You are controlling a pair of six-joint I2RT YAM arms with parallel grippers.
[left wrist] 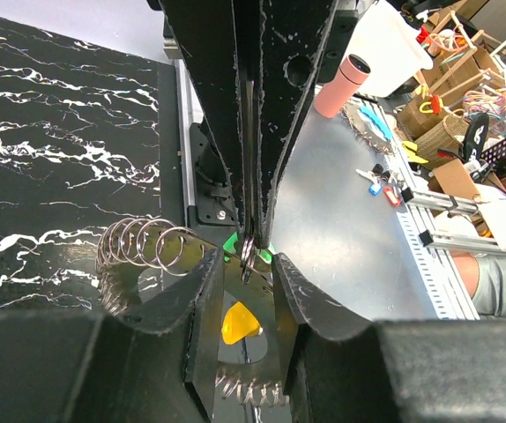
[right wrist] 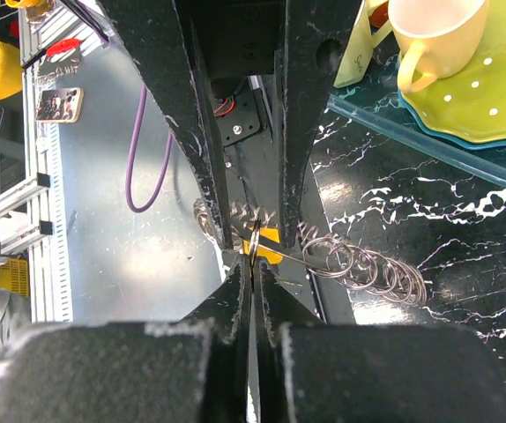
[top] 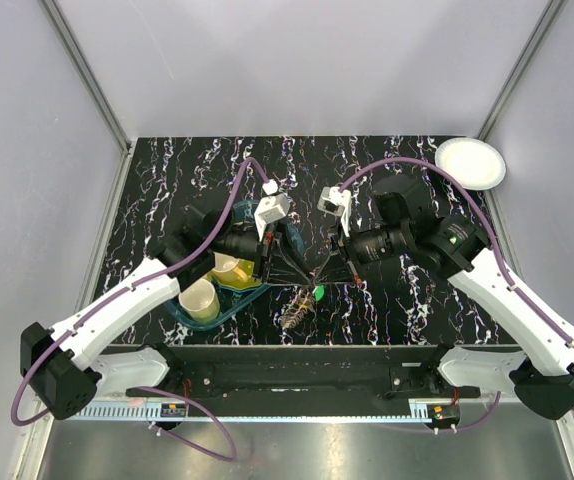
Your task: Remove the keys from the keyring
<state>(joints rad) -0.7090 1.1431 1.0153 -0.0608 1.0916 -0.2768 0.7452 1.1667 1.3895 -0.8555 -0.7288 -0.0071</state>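
mid-frame in the overhead view, the right gripper (right wrist: 253, 264) is pinched tight on a thin loop of the keyring (top: 296, 312), whose coils trail toward the frame's bottom; the left gripper (left wrist: 249, 269) stands half open, fingers flanking that pinch, right of the teal tray (top: 229, 312).

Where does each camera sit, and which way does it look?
Top external: above and behind, looking down on the table; both arms show.
Left wrist: on the left arm, looking along the left pincer at the keyring.
Right wrist: on the right arm, along the right pincer toward the teal tray.
Wrist views share the keyring and both pincers.
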